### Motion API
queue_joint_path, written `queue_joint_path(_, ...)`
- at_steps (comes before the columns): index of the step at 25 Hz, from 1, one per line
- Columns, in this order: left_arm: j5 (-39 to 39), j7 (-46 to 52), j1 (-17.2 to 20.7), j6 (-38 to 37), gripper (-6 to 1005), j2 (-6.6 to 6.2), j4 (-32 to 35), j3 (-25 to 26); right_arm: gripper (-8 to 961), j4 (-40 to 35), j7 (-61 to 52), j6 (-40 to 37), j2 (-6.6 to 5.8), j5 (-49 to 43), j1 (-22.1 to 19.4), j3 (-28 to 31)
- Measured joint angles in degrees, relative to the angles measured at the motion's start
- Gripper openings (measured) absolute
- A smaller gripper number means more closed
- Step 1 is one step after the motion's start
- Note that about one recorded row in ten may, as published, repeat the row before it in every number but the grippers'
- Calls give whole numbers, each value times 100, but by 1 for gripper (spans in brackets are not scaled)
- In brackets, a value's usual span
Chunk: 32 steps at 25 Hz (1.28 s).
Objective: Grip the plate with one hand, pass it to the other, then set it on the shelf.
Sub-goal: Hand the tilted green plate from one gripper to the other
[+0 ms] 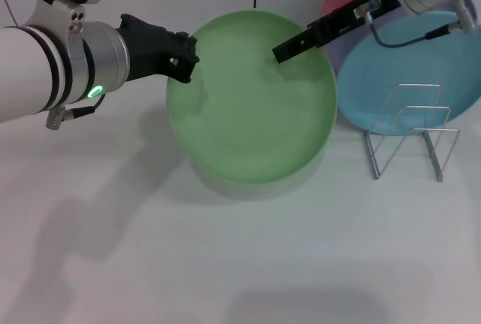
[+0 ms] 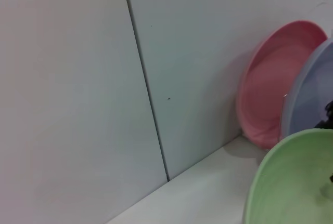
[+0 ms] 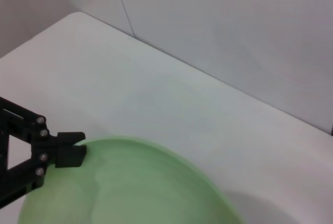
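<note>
Now, step in hand: the hand-over, judged from how the plate (image 1: 252,110) hangs off the bench (image 1: 240,264) with a claw at each side of its rim.
Plate: light green, raised and slightly tilted, its shadow on the bench beneath; it spans the gap between the two claws.
Left claw (image 1: 184,57): clamped on the plate's rim at its own tip; the right wrist view shows its black fingers (image 3: 70,151) pinching the green edge.
Right claw (image 1: 289,47): reaching over the plate's far rim opposite the left claw; its fingers are open, not yet closed on the rim.
Next move: probably a firm grip by the right claw before the left one lets go, then a carry to the shelf.
Shelf (image 1: 409,132): wire rack just beyond the right claw's side of the plate, its loops holding nothing.
Other plates: a light blue plate (image 1: 409,68) behind the rack, a pink plate (image 2: 276,83) leaning at the wall.
</note>
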State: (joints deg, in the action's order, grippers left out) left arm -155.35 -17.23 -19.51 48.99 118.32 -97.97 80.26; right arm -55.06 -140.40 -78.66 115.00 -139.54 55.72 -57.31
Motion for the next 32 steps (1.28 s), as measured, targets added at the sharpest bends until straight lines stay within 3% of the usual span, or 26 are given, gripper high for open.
queue_joint_path(10,4,0,40,14,153,-12,-57,-11,721,-43,-28,34,31,-71,-9,44)
queue_joint_path(32,125,-79,3,31,171,-11,-65,22,400,-8,46,62,80,-14,-2,46)
